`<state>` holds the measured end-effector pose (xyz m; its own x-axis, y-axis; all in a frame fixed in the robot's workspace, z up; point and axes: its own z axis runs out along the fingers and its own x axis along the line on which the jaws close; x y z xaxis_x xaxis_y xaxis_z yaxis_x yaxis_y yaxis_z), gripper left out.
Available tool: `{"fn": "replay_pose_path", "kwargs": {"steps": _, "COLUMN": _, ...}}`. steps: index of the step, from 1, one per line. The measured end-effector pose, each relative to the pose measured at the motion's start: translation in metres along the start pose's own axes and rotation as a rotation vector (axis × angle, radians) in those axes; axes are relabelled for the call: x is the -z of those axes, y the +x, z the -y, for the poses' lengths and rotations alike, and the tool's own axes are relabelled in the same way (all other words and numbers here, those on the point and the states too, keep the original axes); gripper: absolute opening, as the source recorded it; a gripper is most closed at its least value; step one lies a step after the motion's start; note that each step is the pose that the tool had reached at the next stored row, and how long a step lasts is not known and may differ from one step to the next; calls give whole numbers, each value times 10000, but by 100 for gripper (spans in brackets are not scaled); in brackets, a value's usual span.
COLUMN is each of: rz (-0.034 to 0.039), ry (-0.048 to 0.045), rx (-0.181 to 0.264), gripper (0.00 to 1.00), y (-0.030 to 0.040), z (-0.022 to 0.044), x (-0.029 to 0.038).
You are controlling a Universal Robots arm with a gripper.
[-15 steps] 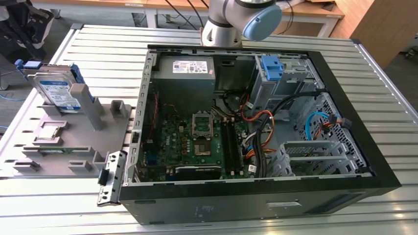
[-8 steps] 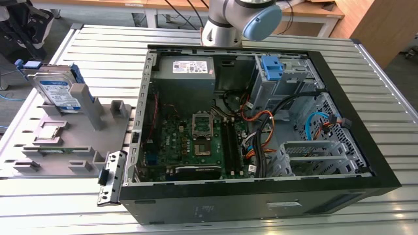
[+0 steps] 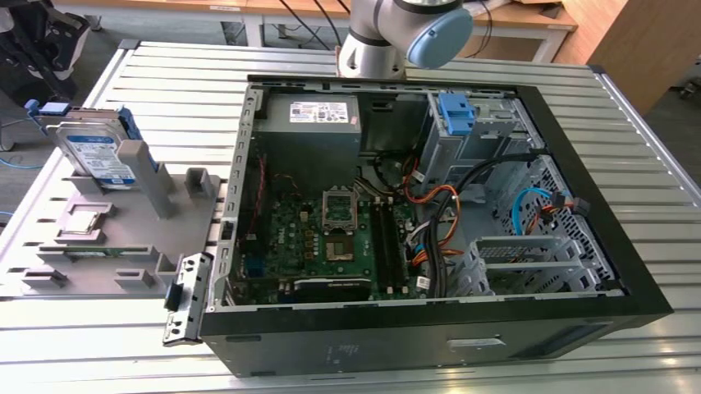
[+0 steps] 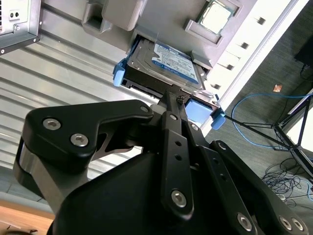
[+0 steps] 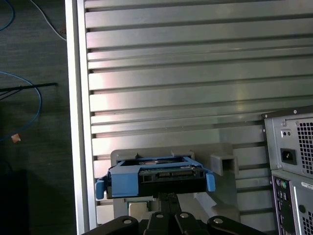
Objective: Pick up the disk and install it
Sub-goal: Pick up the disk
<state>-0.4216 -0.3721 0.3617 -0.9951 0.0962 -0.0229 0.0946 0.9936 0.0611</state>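
Disk [image 3: 93,152] standing on edge, claw [image 4: 171,97] closed and empty
Counter [image 3: 613,148] carries grey holder [image 3: 131,246]; the disk sits in it, ahead of the claw and apart. Probably stiff, weighty, shock-shy: grip its flat faces, not the blue bracket [image 5: 124,183].

Slatted metal table [image 3: 164,74]. Open computer case [image 3: 438,328] lies mid-table, motherboard [image 3: 287,234] exposed. Grey fixture [image 3: 131,238] just beside it, toward the table edge on the exterior view's left; processor chip [image 4: 216,14] seated on it.
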Motion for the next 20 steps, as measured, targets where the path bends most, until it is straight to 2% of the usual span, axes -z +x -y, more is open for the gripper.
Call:
{"fn": "replay_pose_path", "kwargs": {"steps": 7, "rz": 0, "ry": 0, "rx": 3, "gripper": 11, "y": 0, "z": 0, "x": 2}}
{"fn": "replay_pose_path", "kwargs": {"steps": 10, "rz": -11, "ry": -7, "rx": 135, "gripper": 11, "y": 0, "z": 0, "x": 1}}
{"fn": "replay_pose_path", "kwargs": {"steps": 14, "rz": -41, "ry": -23, "rx": 652, "gripper": 11, "y": 0, "z": 0, "x": -4}}
{"fn": "replay_pose_path", "kwargs": {"steps": 20, "rz": -104, "ry": -47, "rx": 1697, "gripper": 11, "y": 0, "z": 1, "x": -9}}
